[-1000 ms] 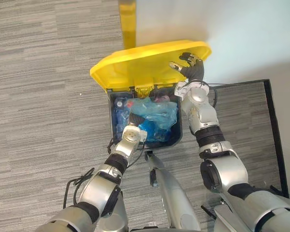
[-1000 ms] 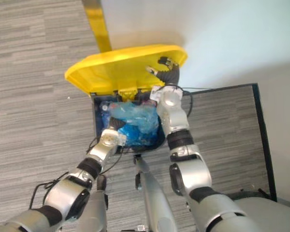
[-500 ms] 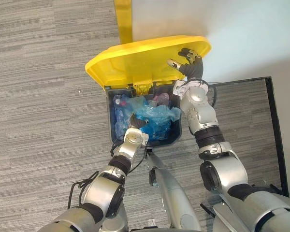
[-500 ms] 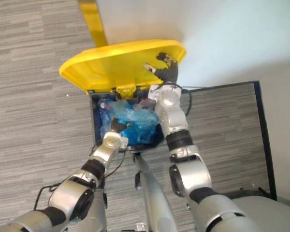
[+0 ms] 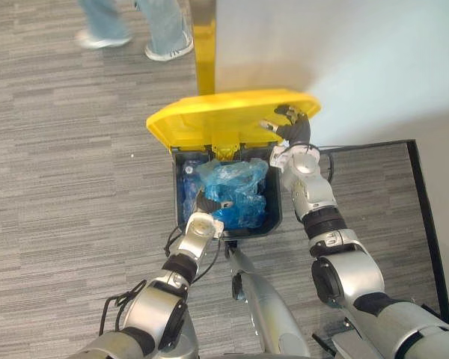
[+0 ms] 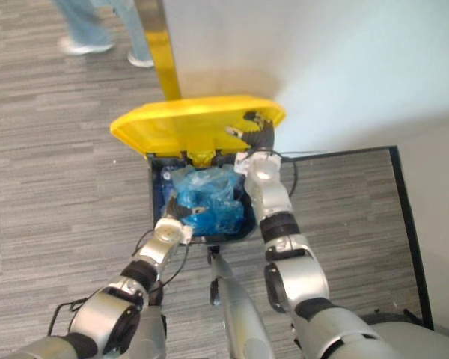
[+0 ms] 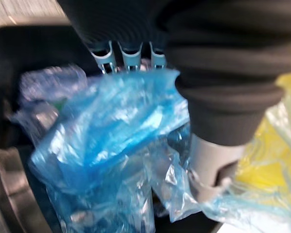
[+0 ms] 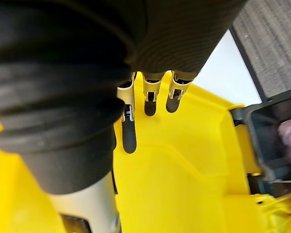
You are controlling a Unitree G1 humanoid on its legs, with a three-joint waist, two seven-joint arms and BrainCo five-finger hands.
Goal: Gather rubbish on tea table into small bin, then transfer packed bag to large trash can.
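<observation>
The large trash can point(image 5: 177, 196) has a dark body, and its yellow lid point(image 5: 217, 120) is raised. A crumpled blue bag point(image 5: 236, 191) of rubbish lies inside the can, on top of other bottles. My left hand point(image 5: 200, 221) is inside the can, beside the bag. In the left wrist view its fingers point(image 7: 106, 54) run straight toward the blue bag point(image 7: 111, 141), tips behind the plastic, thumb straight and apart. My right hand point(image 5: 290, 123) lies on the lid's right part, fingers point(image 8: 128, 131) straight and flat against the yellow lid point(image 8: 184, 160).
A yellow post point(image 5: 203, 52) and a white wall stand behind the can. A person's legs point(image 5: 138, 26) are on the grey carpet beyond it. A dark-framed floor panel point(image 5: 423, 202) lies to the right.
The whole view has shifted and a person's legs have come in at the top. My left hand has opened inside the can. The right hand stays on the lid.
</observation>
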